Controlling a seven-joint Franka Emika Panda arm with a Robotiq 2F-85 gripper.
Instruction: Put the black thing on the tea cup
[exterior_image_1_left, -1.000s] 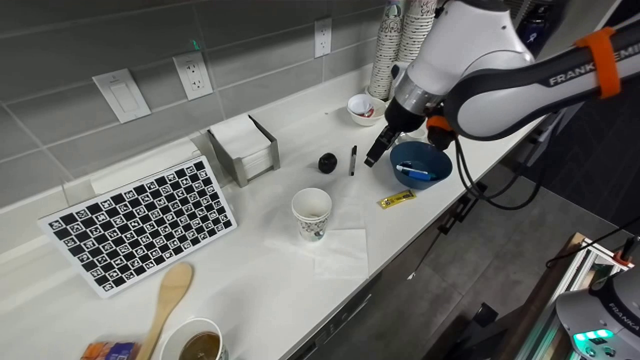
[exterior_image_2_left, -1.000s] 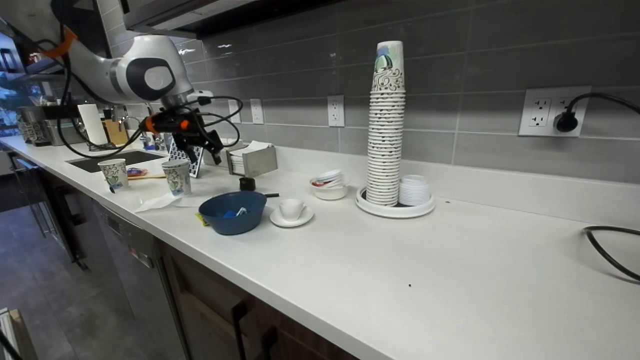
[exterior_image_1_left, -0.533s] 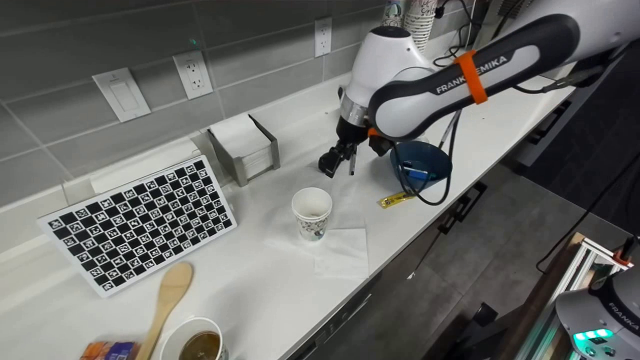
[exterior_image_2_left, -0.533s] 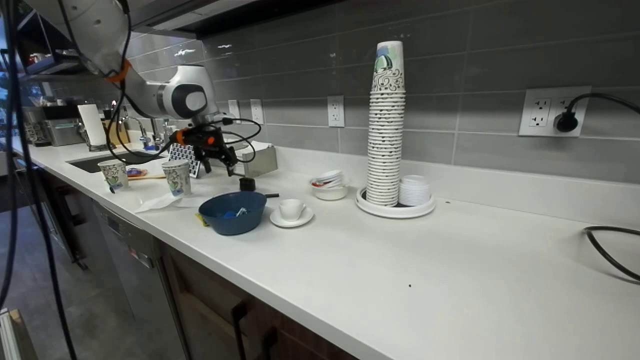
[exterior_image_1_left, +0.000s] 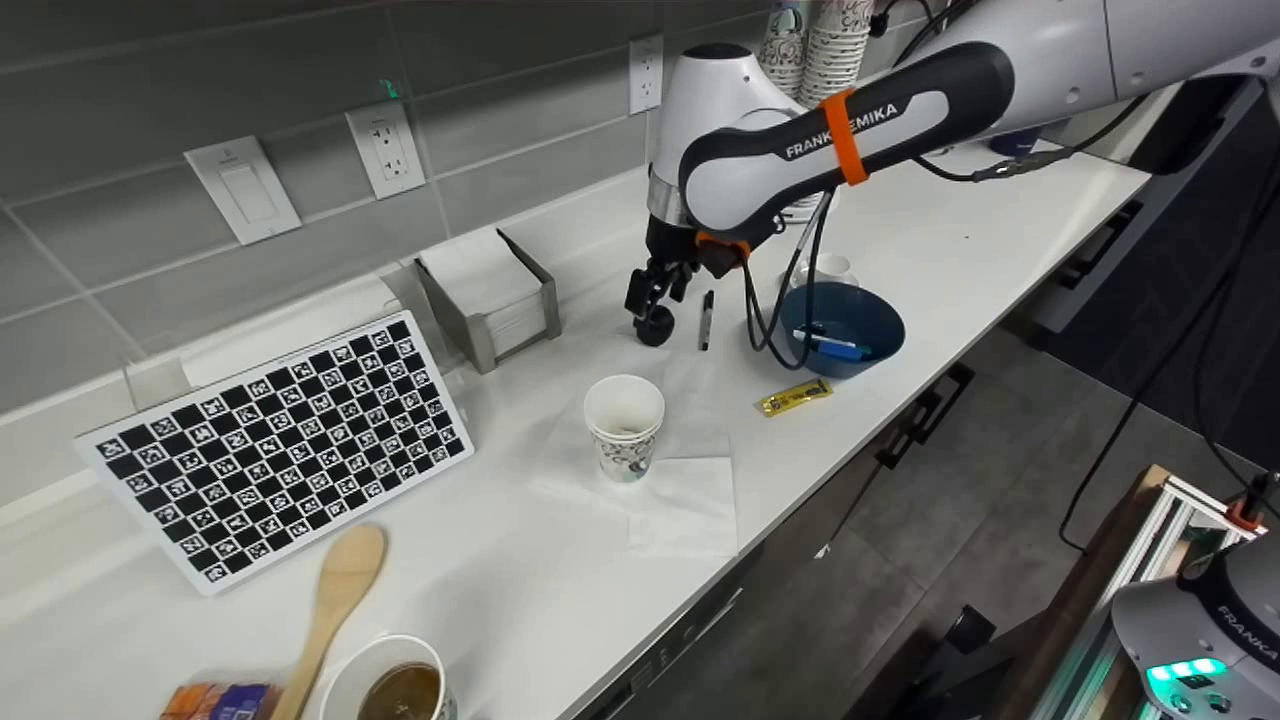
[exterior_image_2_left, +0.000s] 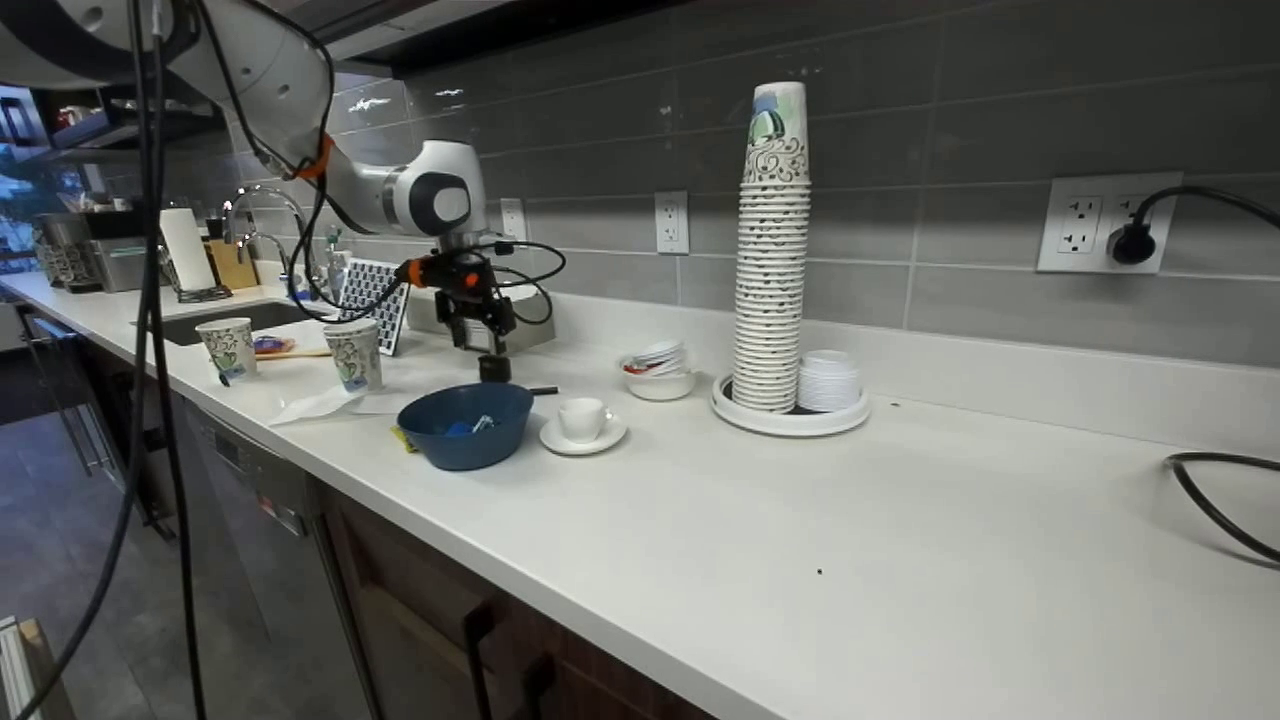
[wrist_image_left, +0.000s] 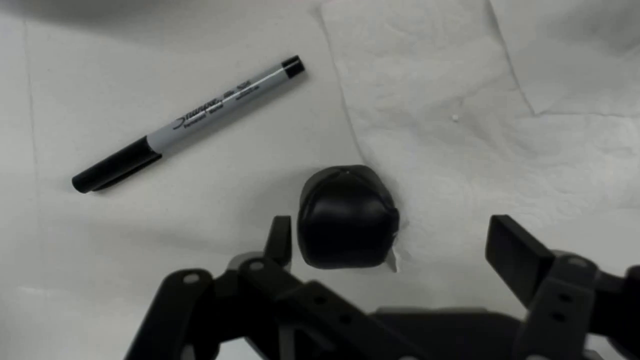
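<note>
The black thing (exterior_image_1_left: 655, 326), small and rounded, sits on the counter by the napkin holder. It also shows in an exterior view (exterior_image_2_left: 494, 369) and in the wrist view (wrist_image_left: 348, 217). My gripper (wrist_image_left: 392, 240) is open and empty, pointing down above the black thing. In the wrist view the black thing lies close to the left finger, with a wide gap to the right finger. The gripper also shows in both exterior views (exterior_image_1_left: 657, 297) (exterior_image_2_left: 480, 342). The white tea cup (exterior_image_2_left: 582, 420) stands upright on a saucer beside the blue bowl; it is partly hidden in an exterior view (exterior_image_1_left: 830, 268).
A black-capped pen (wrist_image_left: 200, 117) lies beside the black thing. The dark blue bowl (exterior_image_2_left: 470, 435) holds blue items. Patterned paper cups (exterior_image_1_left: 624, 440) stand nearby on thin napkins. A metal napkin holder (exterior_image_1_left: 495, 300) is at the wall. A white bowl (exterior_image_2_left: 660, 386) stands behind the tea cup.
The arm has moved from near the blue bowl across to the black thing, and the gripper has turned to point downward above it. The objects on the counter have not moved.
</note>
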